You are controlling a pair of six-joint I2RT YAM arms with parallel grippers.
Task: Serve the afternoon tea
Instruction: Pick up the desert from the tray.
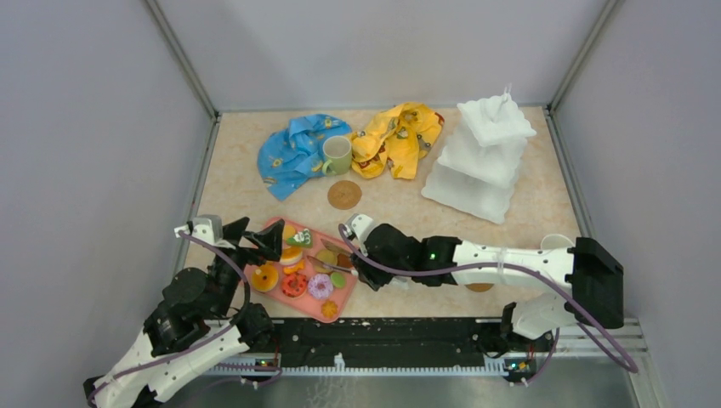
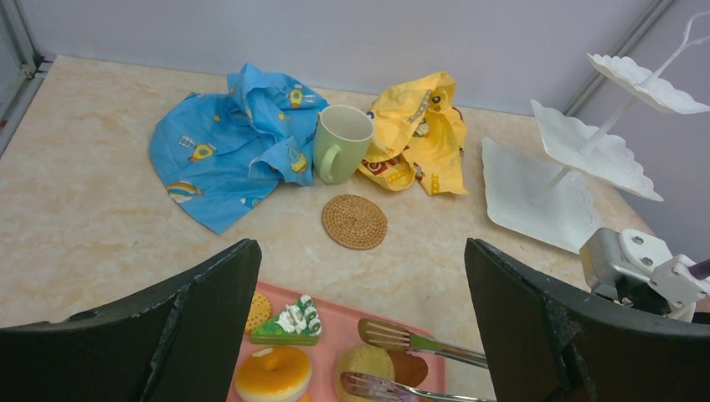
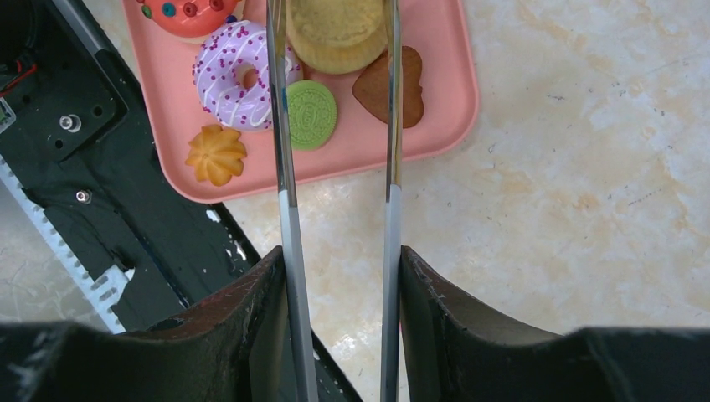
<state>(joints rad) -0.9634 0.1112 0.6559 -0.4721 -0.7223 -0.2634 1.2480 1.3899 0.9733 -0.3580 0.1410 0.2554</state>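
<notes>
Several toy pastries and donuts (image 1: 293, 268) lie on the pink tray (image 1: 340, 303). My right gripper (image 1: 361, 255) is shut on metal tongs (image 3: 285, 126). The tong tips straddle a round yellow pastry (image 3: 335, 33) on the tray. My left gripper (image 1: 255, 240) is open and empty above the tray's far left corner. The pale green mug (image 1: 337, 155) stands between the two cloths, with a brown coaster (image 1: 344, 195) in front of it. The white three-tier stand (image 1: 480, 157) is at the back right. A white mug (image 1: 554, 242) and a second coaster (image 1: 480, 287) are partly hidden by my right arm.
A blue cloth (image 1: 293, 153) and a yellow cloth (image 1: 395, 136) lie crumpled at the back. A purple donut (image 3: 239, 75), a green cookie (image 3: 311, 115) and a brown heart cookie (image 3: 402, 88) lie beside the tongs. The black base rail (image 1: 383, 340) runs along the near edge.
</notes>
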